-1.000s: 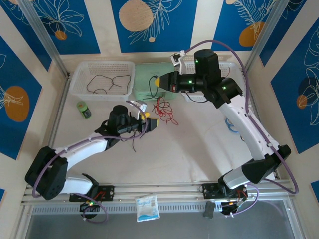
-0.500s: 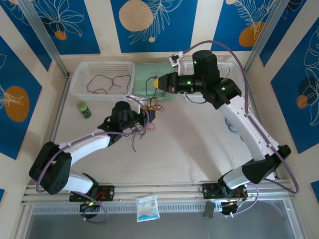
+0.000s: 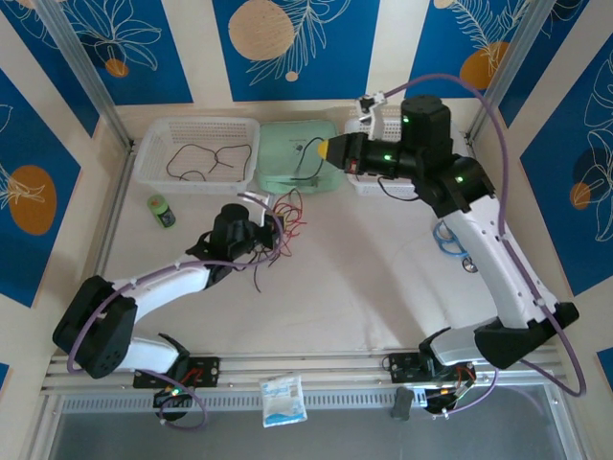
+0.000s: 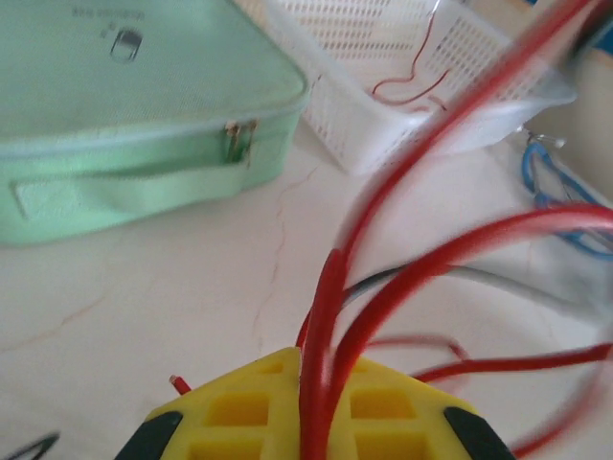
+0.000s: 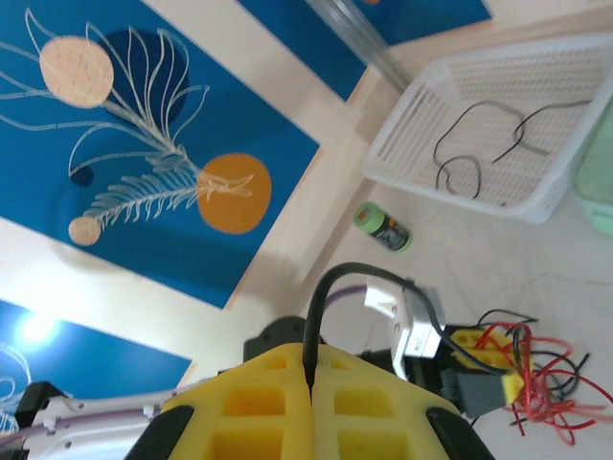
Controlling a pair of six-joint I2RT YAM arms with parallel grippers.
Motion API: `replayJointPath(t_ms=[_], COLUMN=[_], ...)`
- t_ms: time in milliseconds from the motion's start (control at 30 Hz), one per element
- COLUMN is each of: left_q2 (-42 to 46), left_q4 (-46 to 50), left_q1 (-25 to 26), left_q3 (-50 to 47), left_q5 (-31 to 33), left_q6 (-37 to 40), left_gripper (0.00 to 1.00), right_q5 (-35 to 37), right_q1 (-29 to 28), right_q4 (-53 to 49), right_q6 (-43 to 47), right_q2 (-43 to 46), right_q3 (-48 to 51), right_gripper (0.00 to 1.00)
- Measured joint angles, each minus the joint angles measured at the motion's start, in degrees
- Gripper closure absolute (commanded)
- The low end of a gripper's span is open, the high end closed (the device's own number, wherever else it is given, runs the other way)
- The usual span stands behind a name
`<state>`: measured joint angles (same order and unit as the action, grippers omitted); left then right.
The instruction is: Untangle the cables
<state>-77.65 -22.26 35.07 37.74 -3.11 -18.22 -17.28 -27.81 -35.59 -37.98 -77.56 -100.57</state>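
**Ops:** Where's the tangle?

**Me:** The red cables (image 3: 290,216) hang bunched above the table (image 3: 364,287) left of centre, just in front of the green case (image 3: 292,153). I have the left gripper (image 4: 316,407) clamped shut on them. In the wrist view, red strands are pinched between the yellow fingers (image 4: 239,412) and run up and right, blurred.

**Ops:** Other arm?

**Me:** I see the right gripper (image 5: 309,383) closed on a single black cable (image 5: 335,278), held up over the case's right end. That cable arcs out of the jaws and drops toward the red bunch. I can't tell if it's knotted into it.

**Ops:** Loose ones?

**Me:** Some black wires (image 3: 213,158) lie in the white basket (image 3: 148,168) far left, well apart from the bunch. One red wire (image 4: 412,77) lies in the second basket (image 4: 402,134), right of the case. A dark strand (image 3: 259,276) trails from the bunch toward the near edge. The light-blue coil (image 3: 450,244) lies beside the right arm. A small green can (image 3: 161,211) sits near the left basket.
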Motion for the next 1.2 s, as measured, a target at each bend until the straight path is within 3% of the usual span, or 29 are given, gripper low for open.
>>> replayJointPath(t_ms=[300, 500, 700, 833, 1000, 1200], left_q2=[3.1, 4.6, 2.8, 0.5, 0.3, 5.3], left_q4=[0.1, 4.7, 7.6, 8.1, 8.3, 12.0], left_q1=[0.0, 0.0, -0.1, -0.1, -0.1, -0.1], left_q3=[-8.7, -10.4, -11.2, -11.2, -11.0, -8.5], left_q5=[4.0, 11.5, 14.9, 14.7, 12.4, 6.2], left_q6=[-3.0, -7.5, -11.9, -13.8, -13.1, -10.7], left_gripper=[0.82, 0.59, 0.45, 0.19, 0.01, 0.00], right_q5=[2.3, 2.4, 2.5, 1.8, -1.0, -7.2], right_q1=[3.4, 3.9, 4.6, 5.0, 5.5, 5.2], right_q4=[-0.8, 0.2, -0.5, -0.5, -0.7, 0.1], right_q6=[-0.5, -1.3, -1.2, -1.0, -0.8, 0.5], right_q2=[4.7, 4.9, 4.2, 2.5, -3.4, -16.6], right_q3=[0.1, 0.7, -2.6, -7.4, -14.9, -27.9], right_gripper=[1.00, 1.00, 1.00, 1.00, 1.00, 1.00])
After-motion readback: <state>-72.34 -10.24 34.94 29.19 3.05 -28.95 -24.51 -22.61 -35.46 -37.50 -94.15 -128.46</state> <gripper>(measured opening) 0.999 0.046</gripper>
